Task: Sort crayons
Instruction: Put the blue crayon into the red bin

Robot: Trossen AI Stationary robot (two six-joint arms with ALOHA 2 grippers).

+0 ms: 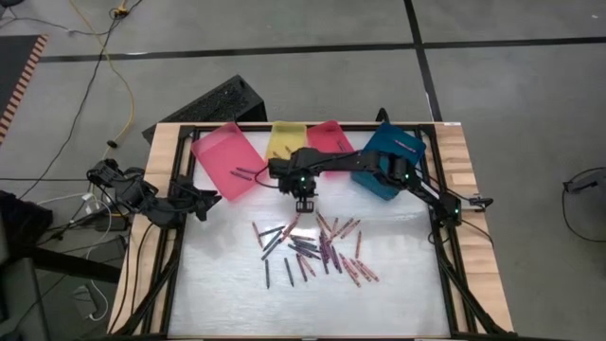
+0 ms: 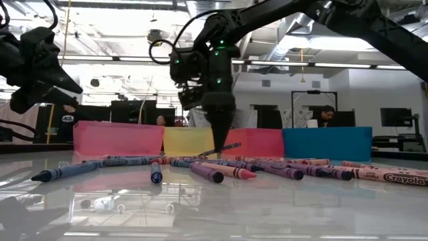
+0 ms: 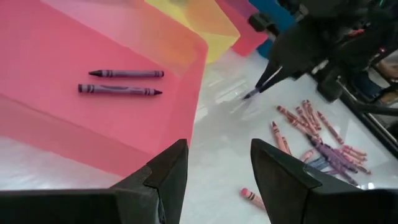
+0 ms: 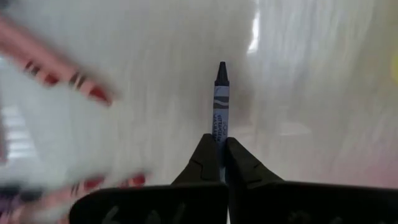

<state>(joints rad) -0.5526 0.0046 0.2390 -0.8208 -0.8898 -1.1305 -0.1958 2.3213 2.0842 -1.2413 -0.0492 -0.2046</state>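
Several crayons point(image 1: 312, 248) in pink, purple, blue and dark tones lie loose on the white table, also seen in the low view point(image 2: 221, 171). My right gripper point(image 1: 304, 202) hangs over the table's far middle, in front of the yellow tray point(image 1: 284, 140), and is shut on a blue crayon point(image 4: 221, 106). The crayon also shows in the low view point(image 2: 226, 148) and the left wrist view point(image 3: 252, 93). My left gripper point(image 3: 217, 180) is open and empty near the pink tray point(image 1: 227, 161), which holds two purple crayons point(image 3: 121, 81). My right gripper pinches the blue crayon around its middle between its two fingertips. The fingers point(image 2: 217, 127) come from above, pointing down. The crayon sticks out beyond the fingertips at a slant, its pointed tip point(image 4: 221, 67) free, lifted just clear of the table.
Pink, yellow, red point(image 1: 329, 137) and blue point(image 1: 390, 161) trays stand in a row along the table's far edge. The table point(image 1: 218, 294) has wooden side rails. A dark keyboard-like object point(image 1: 213, 102) lies on the floor behind. People show in the room beyond point(image 2: 326, 114).
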